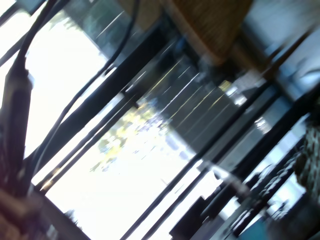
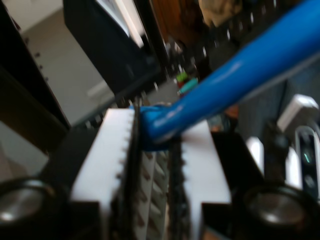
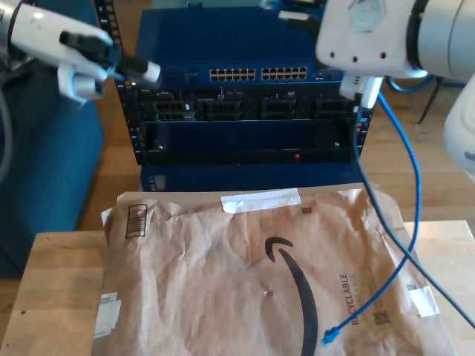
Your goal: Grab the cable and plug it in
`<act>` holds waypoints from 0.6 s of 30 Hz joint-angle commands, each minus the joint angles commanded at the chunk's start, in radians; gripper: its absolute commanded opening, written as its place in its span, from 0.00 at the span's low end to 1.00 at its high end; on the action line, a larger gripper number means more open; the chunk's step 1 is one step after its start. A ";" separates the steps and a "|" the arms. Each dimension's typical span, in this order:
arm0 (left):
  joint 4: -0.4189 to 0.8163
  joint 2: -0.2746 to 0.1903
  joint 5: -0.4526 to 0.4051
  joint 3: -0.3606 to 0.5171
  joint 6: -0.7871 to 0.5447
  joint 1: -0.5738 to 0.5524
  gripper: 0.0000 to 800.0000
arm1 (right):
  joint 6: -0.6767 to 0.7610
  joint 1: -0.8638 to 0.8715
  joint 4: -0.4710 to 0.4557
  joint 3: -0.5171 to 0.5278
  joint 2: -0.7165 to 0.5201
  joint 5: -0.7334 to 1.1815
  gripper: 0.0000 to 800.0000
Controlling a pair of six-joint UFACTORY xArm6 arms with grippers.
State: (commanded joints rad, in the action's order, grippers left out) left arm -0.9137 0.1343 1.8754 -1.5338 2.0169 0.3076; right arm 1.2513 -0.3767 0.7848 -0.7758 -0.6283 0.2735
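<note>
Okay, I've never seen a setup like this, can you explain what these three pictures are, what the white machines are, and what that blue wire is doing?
The white machines are two robot arms with grippers. The exterior view comes from a separate camera facing a blue equipment rack with a row of network ports. In front of it, a brown paper mailer covers a wooden table. The other two pictures come from cameras on the grippers. My second gripper, at the exterior view's upper right, is shut on the blue cable; its free end with the plug lies on the mailer. The first wrist view is blurred and looks toward bright windows, so I cannot tell my first gripper's state.
</note>
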 joint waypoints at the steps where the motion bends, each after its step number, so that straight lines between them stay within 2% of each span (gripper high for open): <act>1: 0.043 -0.012 -0.002 -0.002 -0.011 0.000 1.00 | 0.000 0.015 -0.009 0.018 0.000 0.000 0.00; 7: 0.405 -0.091 -0.034 0.026 -0.106 0.054 0.99 | 0.000 0.086 -0.012 0.087 -0.003 0.005 0.00; 10: 0.520 -0.160 -0.043 0.141 -0.172 0.077 0.99 | 0.000 0.092 -0.012 0.109 -0.003 0.003 0.00; 14: 0.615 -0.255 -0.058 0.269 -0.331 0.089 1.00 | 0.000 0.094 -0.012 0.129 -0.003 0.003 0.00; 18: 0.713 -0.267 -0.100 0.384 -0.494 0.256 1.00 | 0.000 0.095 -0.012 0.132 -0.002 0.003 0.00</act>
State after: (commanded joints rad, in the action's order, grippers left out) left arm -0.2002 -0.1327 1.7756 -1.1502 1.5228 0.5639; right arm 1.2513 -0.2816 0.7725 -0.6439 -0.6299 0.2766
